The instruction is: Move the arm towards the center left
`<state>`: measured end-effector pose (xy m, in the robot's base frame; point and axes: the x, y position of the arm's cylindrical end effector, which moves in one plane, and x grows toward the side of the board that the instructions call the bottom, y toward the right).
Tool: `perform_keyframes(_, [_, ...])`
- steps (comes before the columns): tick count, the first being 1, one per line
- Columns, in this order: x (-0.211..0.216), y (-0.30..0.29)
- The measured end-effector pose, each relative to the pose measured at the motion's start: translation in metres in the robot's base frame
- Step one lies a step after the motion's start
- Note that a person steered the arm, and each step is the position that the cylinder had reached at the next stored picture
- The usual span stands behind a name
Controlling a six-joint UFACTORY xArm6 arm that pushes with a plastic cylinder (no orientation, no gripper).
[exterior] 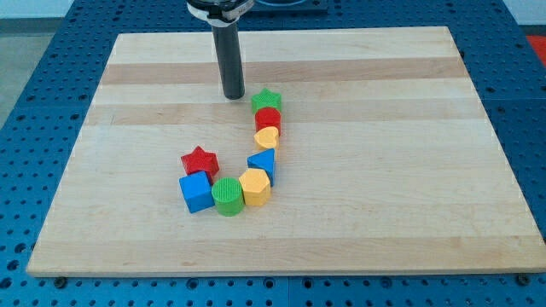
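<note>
My tip (232, 96) is seen resting on the board (384, 213) in its upper middle, just to the view's left of the green star (267, 100). No gripper is carried; only a bare rod is shown. A curved chain is formed below the star: red cylinder (268, 118), yellow block (267, 136), blue triangle (263, 161), yellow hexagon (255, 186), green cylinder (228, 196), blue cube (196, 191). The red star (200, 160) is set touching the cube's top. The chain lies well apart from my tip, apart from its top end.
</note>
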<state>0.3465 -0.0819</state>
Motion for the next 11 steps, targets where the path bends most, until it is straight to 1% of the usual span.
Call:
perform_keyframes(1, [0.007,-0.012])
perform_keyframes(2, [0.021,-0.012])
perform_keyframes(3, [0.024,-0.011])
perform_keyframes(7, [0.024,-0.012])
perform_keyframes(9, [0.026,-0.031])
perform_keyframes(11, [0.051,-0.031])
